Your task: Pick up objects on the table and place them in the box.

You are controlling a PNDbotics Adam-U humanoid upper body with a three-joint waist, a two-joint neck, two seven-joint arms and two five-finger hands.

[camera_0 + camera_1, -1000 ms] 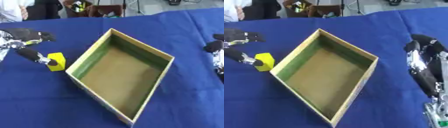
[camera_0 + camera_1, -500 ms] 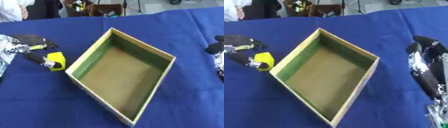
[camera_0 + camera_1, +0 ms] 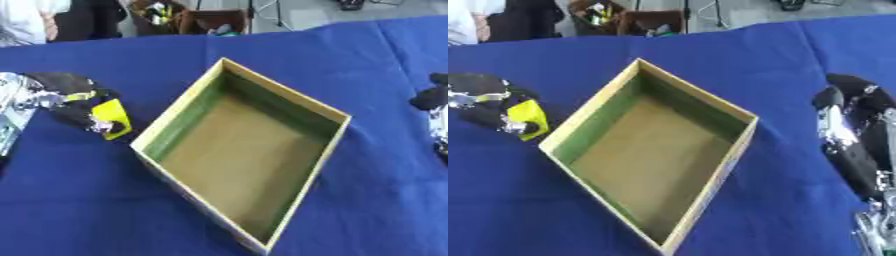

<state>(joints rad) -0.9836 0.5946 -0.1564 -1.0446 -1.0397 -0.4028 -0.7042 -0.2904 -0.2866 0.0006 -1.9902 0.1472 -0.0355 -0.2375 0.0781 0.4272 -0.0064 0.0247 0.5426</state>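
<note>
Blue table (image 3: 219,55) — left hand (image 3: 66,100) grips yellow block (image 3: 112,116) (beside box (image 3: 179,112)).

Left hand (image 3: 70,102) now closed round yellow block (image 3: 112,117).

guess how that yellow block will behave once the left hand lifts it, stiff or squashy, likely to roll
The yellow block looks flat-faced and sharp-edged, so probably stiff and unlikely to roll. It seems small beside the left hand curled round it, so likely light.
</note>
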